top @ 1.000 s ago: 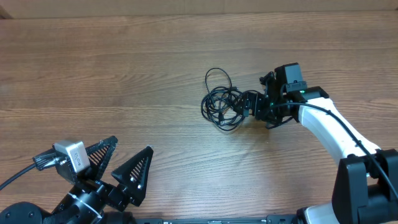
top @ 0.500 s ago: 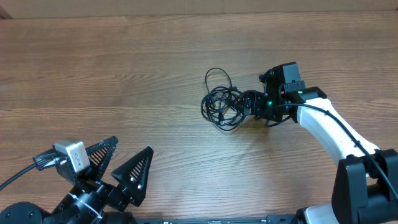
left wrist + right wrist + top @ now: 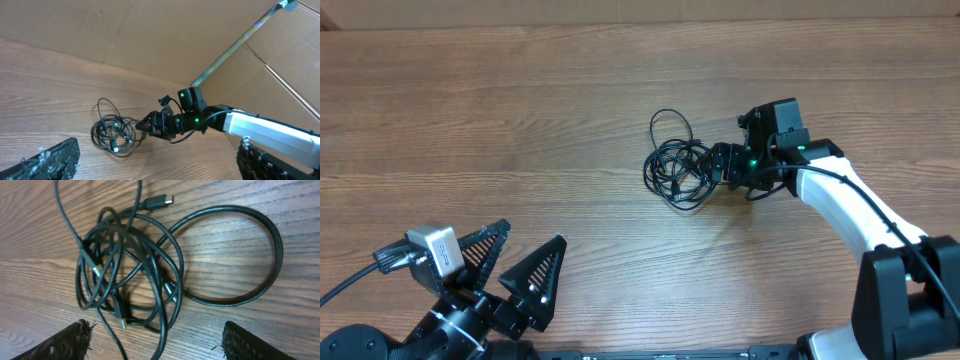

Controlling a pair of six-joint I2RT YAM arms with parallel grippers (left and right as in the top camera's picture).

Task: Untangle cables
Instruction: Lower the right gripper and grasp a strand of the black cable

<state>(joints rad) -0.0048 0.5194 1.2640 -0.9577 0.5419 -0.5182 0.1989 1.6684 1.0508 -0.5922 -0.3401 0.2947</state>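
Note:
The cables (image 3: 677, 168) are thin black cords tangled in a loose knot at the table's middle, with one loop reaching toward the far side. They show in the left wrist view (image 3: 116, 135) and fill the right wrist view (image 3: 135, 275), where small plug ends show. My right gripper (image 3: 718, 166) is open at the knot's right edge, its fingers (image 3: 155, 342) spread on either side of the near strands, holding nothing. My left gripper (image 3: 518, 268) is open and empty at the table's front left, far from the cables.
The wooden table (image 3: 520, 120) lies bare around the knot. A cardboard wall (image 3: 150, 35) stands behind the table, with a thin rod (image 3: 235, 42) leaning across it.
My right gripper has shifted slightly toward the far side. The left arm and the cables have not visibly moved.

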